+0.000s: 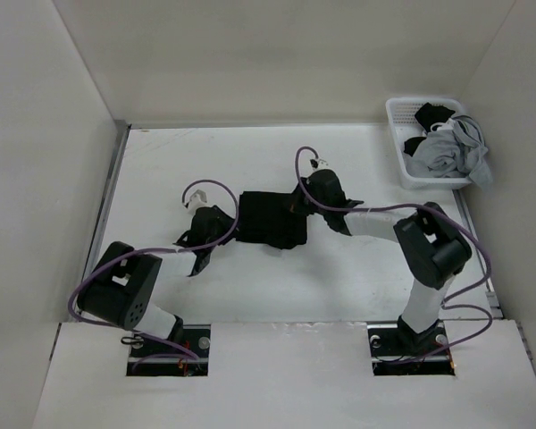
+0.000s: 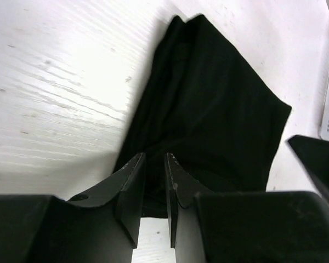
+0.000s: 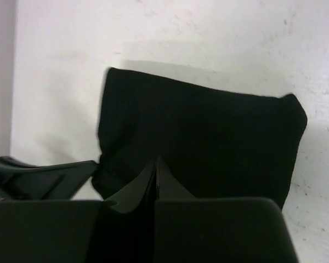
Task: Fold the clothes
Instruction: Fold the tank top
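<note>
Jaws of the left gripper [image 2: 153, 159] stand nearly together, with only a narrow slot between them, and the near edge of the black shirt [image 1: 270, 219] runs into that slot, so they look to be pinching it; jaws of the right gripper [image 3: 156, 161] are pressed flat together with no gap, their tips at the shirt's opposite edge, and I cannot tell whether any cloth is caught there.

The shirt lies folded into a rough rectangle near the middle of the white table [image 1: 339, 277], stretched between the two grippers; in the left wrist view its far end comes to a narrow corner and its right side runs straight down to a sharp corner; in the right wrist view its far edge is a clean, slightly sloping line with a rounded corner on the right.

Bare table lies open behind the shirt up to the back wall, and in front of it down to the arm bases; more lies between the left arm and the side wall. A white basket [image 1: 394, 143] holding grey and black clothes [image 1: 447, 156] sits in the back right corner, well apart from the shirt; purple cables [image 1: 210, 185] loop above both wrists.
</note>
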